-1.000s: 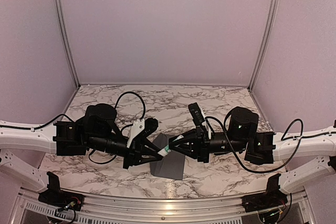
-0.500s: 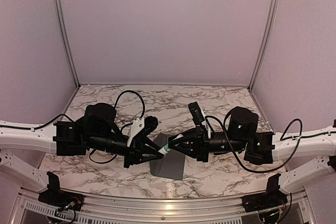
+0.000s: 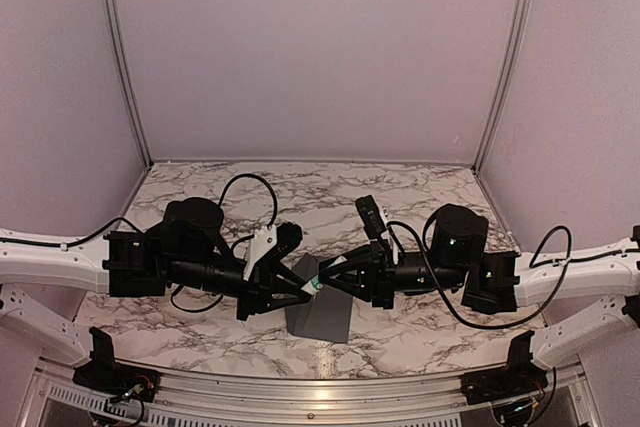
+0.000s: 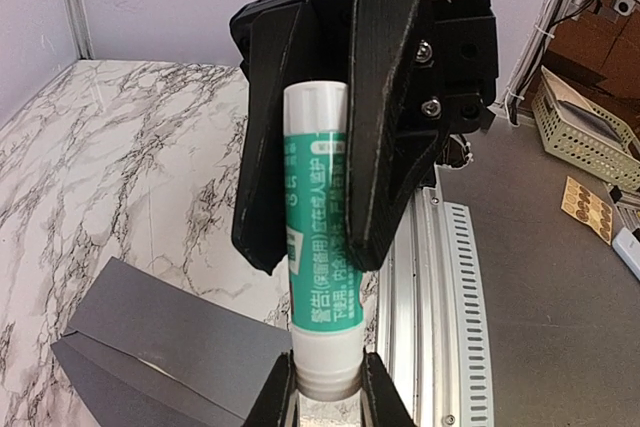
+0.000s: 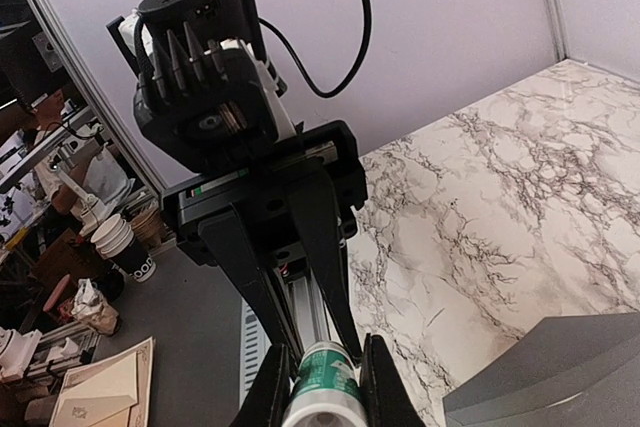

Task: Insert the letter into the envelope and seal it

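Note:
A small white-and-green tube point(image 3: 313, 288) hangs between both grippers, high above the dark grey envelope point(image 3: 320, 315). My left gripper point(image 3: 303, 294) is shut on the tube's white ribbed end point(image 4: 325, 372). My right gripper point(image 3: 324, 283) is shut on its green printed body point(image 5: 325, 375). In the left wrist view the left gripper point(image 4: 327, 387) sits at the bottom and the tube point(image 4: 318, 237) runs up between the right arm's black fingers point(image 4: 385, 97). The envelope point(image 4: 170, 347) sits creased on the table, and a corner point(image 5: 560, 377) shows in the right wrist view. The letter is out of view.
The marble table point(image 3: 300, 192) is walled by pale purple panels at the back and sides. An aluminium rail point(image 3: 320, 387) runs along its near edge. Black cables point(image 3: 250, 187) loop over both arms. A wire basket point(image 4: 585, 127) and paper cups point(image 5: 120, 242) stand off the table.
The right arm has eased slightly to the left. Both grips on the tube are unchanged, and the envelope has not moved.

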